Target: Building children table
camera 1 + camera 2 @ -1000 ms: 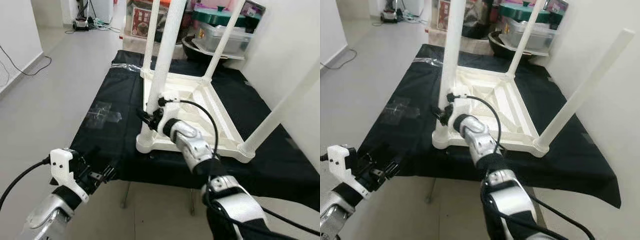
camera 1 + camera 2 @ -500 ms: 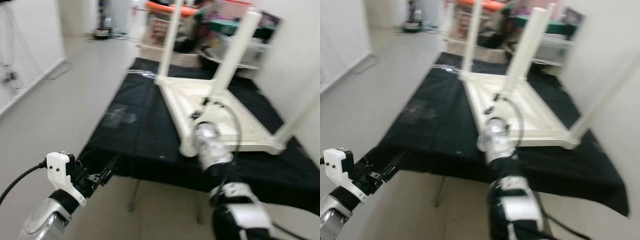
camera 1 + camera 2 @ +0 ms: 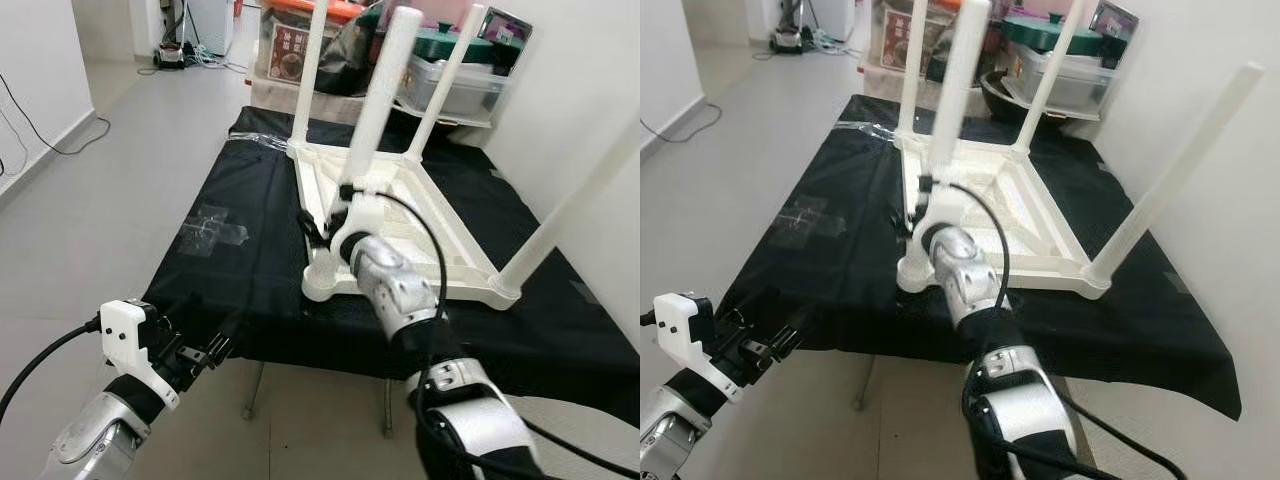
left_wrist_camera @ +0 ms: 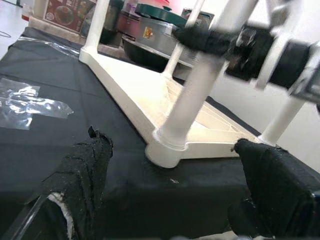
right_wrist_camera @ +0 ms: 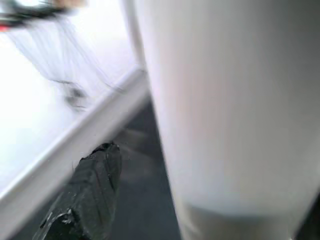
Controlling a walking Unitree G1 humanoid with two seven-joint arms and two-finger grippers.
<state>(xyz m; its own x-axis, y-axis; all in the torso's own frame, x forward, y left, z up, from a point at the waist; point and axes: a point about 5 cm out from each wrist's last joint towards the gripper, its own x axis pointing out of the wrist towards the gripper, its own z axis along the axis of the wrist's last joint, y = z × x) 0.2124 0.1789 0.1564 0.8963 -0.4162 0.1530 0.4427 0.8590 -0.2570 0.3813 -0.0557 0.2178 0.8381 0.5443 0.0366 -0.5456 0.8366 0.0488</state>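
Right tool (image 3: 322,226) clamped round near table leg (image 3: 372,128), arm outstretched; left tool (image 4: 175,185) open, empty

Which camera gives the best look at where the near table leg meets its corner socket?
Left wrist view: the near leg enters its corner socket unobstructed. In the eye views the right gripper partly hides it; the right wrist view is blurred.

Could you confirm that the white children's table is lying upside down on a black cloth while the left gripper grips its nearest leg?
Not quite: the right gripper, not the left, grips the nearest leg, as the left eye view shows. The left gripper hangs open near the cloth's edge, holding nothing. The rest stands: the white children's table lies upside down on the black cloth.
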